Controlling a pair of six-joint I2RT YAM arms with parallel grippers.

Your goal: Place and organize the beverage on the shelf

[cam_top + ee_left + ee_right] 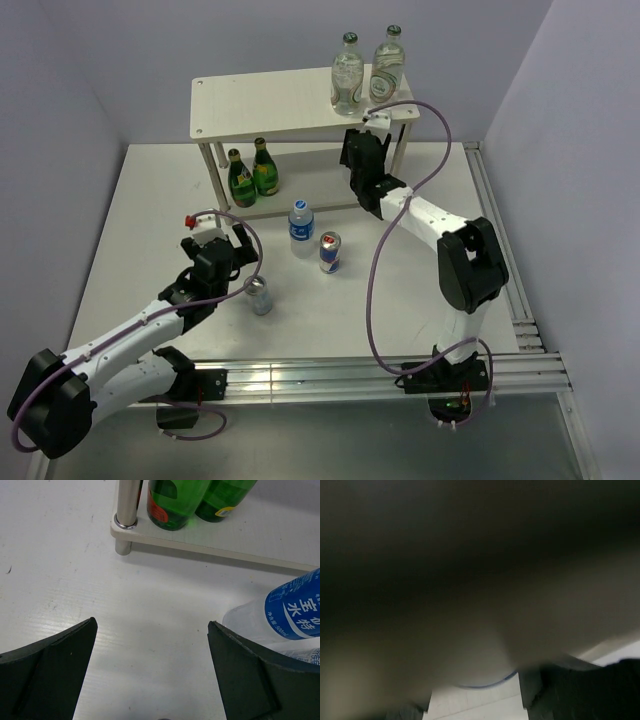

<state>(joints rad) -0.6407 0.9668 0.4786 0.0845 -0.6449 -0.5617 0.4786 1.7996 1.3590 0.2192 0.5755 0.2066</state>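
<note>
While your left gripper [152, 625] sits low over the table [140, 230] with its jaws spread as wide as they go and nothing between them, your right gripper [360, 152] is tucked under the right end of the top board of the shelf [270, 100]. That right one is most likely pinching something, though its wrist camera is smothered by a dark, blurred surface right at the lens. The shelf stands at the far side of the table. You have two clear glass bottles [347, 75] side by side at the right end of its top board, and two green bottles [240, 180] close together at the left end of its lower board. On the table in front of it, a water bottle [302, 228] with a blue label stands just to the right of your left gripper. A red-and-blue can [329, 252] is just beside that bottle, and a small silver can [260, 295] stands nearer the arm bases.
</note>
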